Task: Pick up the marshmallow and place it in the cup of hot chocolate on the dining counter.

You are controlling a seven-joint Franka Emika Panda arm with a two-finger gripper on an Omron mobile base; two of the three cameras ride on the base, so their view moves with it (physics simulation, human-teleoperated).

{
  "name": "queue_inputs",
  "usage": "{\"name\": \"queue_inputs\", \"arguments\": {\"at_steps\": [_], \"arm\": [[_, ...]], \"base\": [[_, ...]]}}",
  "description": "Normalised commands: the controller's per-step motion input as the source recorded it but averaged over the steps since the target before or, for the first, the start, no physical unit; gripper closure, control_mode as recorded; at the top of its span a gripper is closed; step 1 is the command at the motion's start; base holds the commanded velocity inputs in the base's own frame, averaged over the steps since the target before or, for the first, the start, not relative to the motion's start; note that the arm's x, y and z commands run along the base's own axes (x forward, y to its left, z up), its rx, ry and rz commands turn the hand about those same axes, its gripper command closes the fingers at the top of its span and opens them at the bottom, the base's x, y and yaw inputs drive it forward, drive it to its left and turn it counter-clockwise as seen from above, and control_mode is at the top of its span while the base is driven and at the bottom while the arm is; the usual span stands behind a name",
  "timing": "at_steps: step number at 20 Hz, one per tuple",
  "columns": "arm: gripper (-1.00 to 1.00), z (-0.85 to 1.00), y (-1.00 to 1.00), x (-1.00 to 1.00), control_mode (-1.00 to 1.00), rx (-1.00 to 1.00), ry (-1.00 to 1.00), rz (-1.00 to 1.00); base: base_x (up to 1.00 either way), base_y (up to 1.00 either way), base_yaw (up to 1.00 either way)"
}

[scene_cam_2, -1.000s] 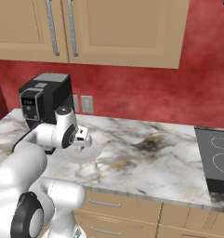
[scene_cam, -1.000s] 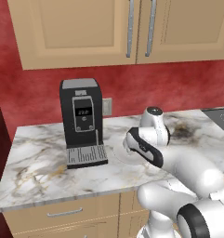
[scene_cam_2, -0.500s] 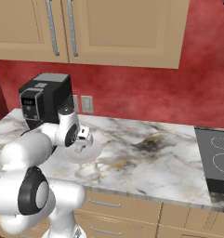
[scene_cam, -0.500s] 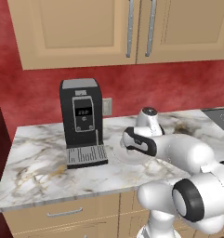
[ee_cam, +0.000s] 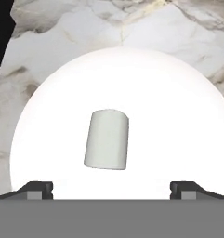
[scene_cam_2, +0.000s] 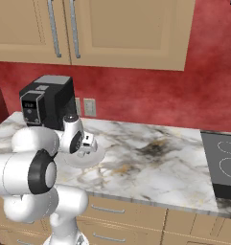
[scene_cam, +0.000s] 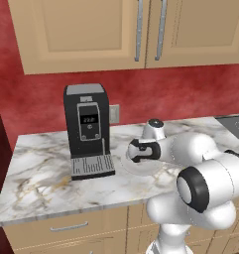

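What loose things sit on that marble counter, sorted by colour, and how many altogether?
White: 2, the marshmallow and the round plate under it
Black: 1, the coffee machine
Total: 3

The white arm folds forward at the elbow, its wrist bent down over the bench. The hand [ee_cam: 111, 188] points downward, fingertips [ee_cam: 36, 188] spread wide apart.
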Motion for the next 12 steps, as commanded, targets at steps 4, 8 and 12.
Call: {"name": "queue_inputs", "arguments": {"at_steps": [4, 8, 12], "arm": [[-1.00, -0.23, 0.01, 0.21, -1.00, 0.00, 0.00, 0.00], [-1.00, -0.23, 0.00, 0.25, -1.00, 0.00, 0.00, 0.00], [-1.00, -0.16, 0.00, 0.22, -1.00, 0.00, 0.00, 0.00]], "base": [[0.00, 0.00, 0.00], [0.00, 0.00, 0.00], [0.00, 0.00, 0.00]]}}
